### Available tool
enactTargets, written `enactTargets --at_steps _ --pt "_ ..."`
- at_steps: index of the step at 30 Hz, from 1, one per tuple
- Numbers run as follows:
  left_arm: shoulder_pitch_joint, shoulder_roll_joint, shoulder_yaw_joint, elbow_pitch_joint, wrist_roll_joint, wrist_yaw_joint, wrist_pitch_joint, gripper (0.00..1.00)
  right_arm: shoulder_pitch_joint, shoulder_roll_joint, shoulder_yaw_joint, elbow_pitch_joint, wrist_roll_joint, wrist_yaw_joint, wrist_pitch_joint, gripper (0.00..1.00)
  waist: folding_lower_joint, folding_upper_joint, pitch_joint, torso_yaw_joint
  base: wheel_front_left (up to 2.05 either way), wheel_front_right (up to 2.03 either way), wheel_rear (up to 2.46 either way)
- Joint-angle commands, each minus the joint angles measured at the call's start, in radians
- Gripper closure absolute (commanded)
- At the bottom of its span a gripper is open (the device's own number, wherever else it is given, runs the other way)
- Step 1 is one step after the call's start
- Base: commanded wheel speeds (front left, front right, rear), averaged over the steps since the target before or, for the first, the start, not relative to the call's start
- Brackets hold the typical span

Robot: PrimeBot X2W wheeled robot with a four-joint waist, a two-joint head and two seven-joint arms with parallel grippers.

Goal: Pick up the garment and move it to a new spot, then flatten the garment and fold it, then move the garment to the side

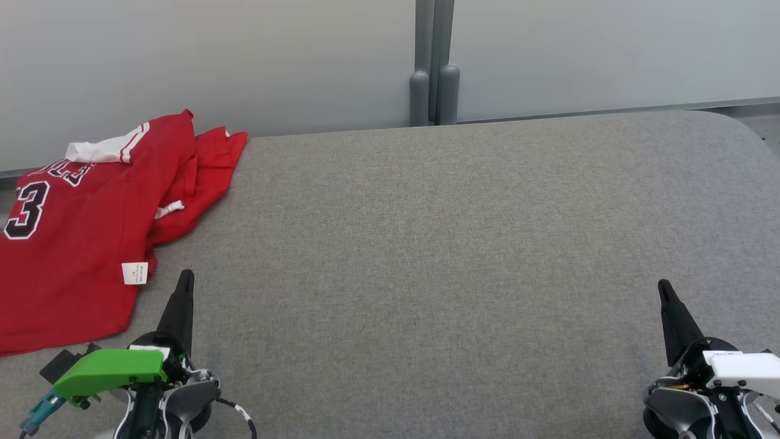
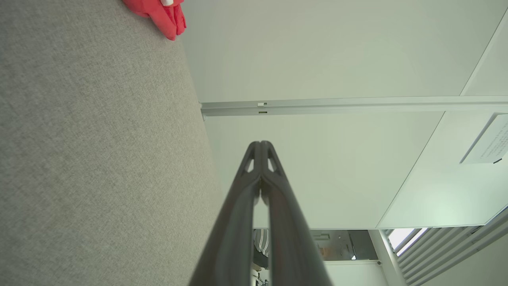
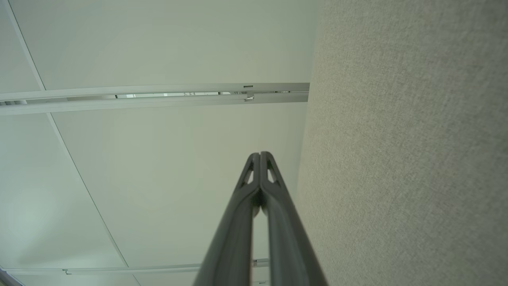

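Head view: the red garment (image 1: 79,244) lies at the far left of the grey padded table (image 1: 457,244), partly running out of frame. It is rumpled, with one part bunched over another and a white label turned out. The left gripper (image 1: 186,277) sits at the near left, just beside the garment's near hem and apart from it, fingers pressed together and empty. The right gripper (image 1: 664,285) sits at the near right, well apart from the garment, likewise pinched together and empty.

Left wrist view: both fingers meet at the tips, with nothing between them. A red corner of the garment shows at the top edge, on the table.

Right wrist view: fingers meet at the tips, holding nothing, with bare table alongside.

Assessment: the garment is neither flattened nor folded. By appearance no step is complete, so pick-up, relocation, flattening, folding and setting aside are all outstanding.
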Motion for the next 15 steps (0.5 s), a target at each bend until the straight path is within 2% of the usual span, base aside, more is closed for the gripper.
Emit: enactTargets --at_steps 1,15 --pt "-0.013 0.001 0.0 0.0 0.003 -0.003 0.001 1.0 0.008 -0.005 -0.002 -0.001 0.002 0.001 0.002 1.0 0.0 0.0099 0.0 0.0 0.0 0.0 0.0" --pt "-0.013 0.001 0.0 0.0 0.003 -0.003 0.001 1.0 0.008 -0.005 -0.002 -0.001 0.002 0.001 0.002 1.0 0.0 0.0099 0.0 0.0 0.0 0.0 0.0"
